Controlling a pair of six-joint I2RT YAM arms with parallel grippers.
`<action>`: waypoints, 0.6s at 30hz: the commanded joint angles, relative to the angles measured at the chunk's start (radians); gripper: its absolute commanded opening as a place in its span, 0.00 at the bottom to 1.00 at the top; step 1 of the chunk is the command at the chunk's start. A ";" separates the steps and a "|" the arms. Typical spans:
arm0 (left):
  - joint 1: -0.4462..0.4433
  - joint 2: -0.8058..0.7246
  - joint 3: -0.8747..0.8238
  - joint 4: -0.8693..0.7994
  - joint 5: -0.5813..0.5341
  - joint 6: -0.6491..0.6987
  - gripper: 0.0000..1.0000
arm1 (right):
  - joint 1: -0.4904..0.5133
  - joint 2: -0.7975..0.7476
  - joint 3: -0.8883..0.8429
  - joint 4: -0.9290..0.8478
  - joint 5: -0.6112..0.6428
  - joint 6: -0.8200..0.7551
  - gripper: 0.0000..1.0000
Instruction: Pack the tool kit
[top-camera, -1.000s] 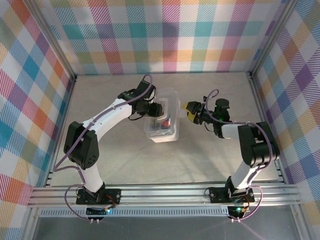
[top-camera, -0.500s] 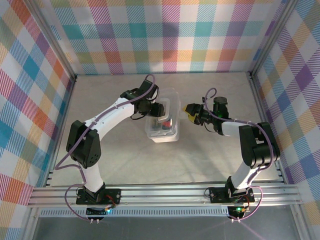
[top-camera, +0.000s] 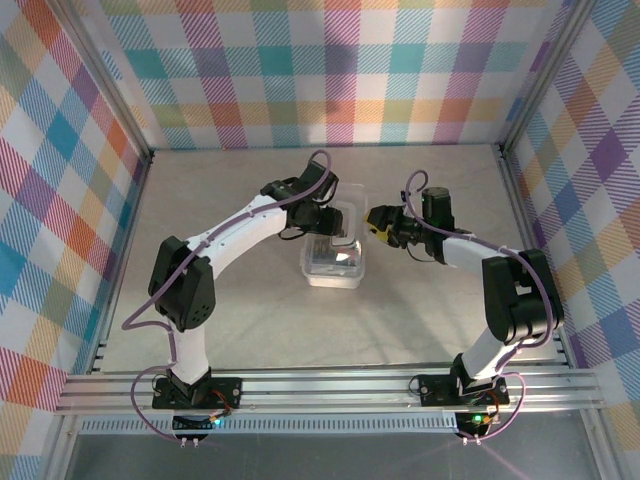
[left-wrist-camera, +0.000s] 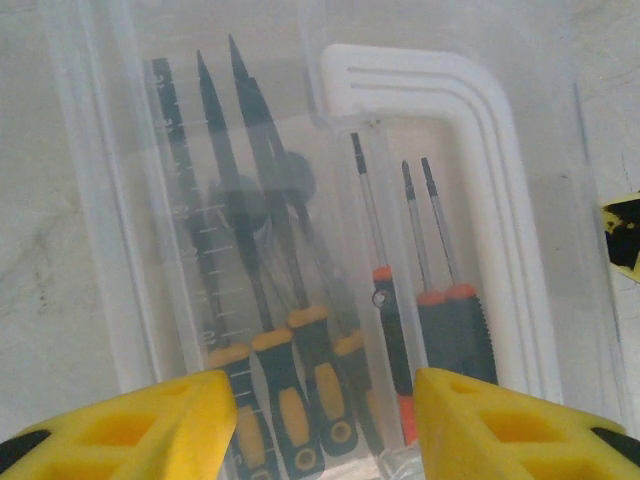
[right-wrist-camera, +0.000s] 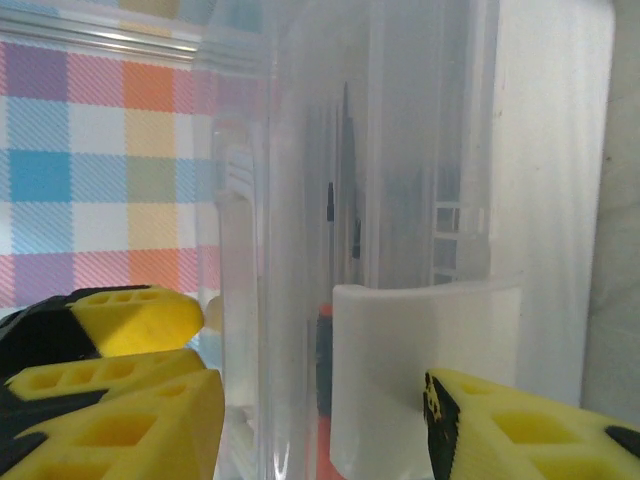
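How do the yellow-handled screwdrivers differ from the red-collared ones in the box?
The yellow-handled screwdrivers have longer, darker blades; the red-collared screwdrivers have short, thin shafts. The yellow-handled set lies toward the view's left, the red-collared set inside the white frame on the right. Both lie roughly parallel, tips pointing the same way, in the clear box.

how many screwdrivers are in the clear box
7: four black-orange screwdrivers side by side on the left of the left wrist view, three black-red screwdrivers beside the white insert on the right. Others may be hidden.

I can read no words or brands. The slim black graduated strip (left-wrist-camera: 185, 225) inside the clear plastic rectangular box (left-wrist-camera: 90, 200) bears scale ticks and tiny digits, too blurred to read.
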 joint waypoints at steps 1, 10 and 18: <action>0.005 0.083 -0.043 -0.132 -0.005 -0.028 0.52 | 0.021 0.002 0.027 -0.048 0.020 -0.039 0.54; 0.002 0.079 -0.053 -0.133 -0.013 -0.024 0.52 | 0.022 0.024 0.006 -0.059 0.082 -0.034 0.43; 0.002 0.070 -0.066 -0.126 -0.009 -0.021 0.52 | 0.021 0.045 0.003 -0.081 0.101 -0.061 0.37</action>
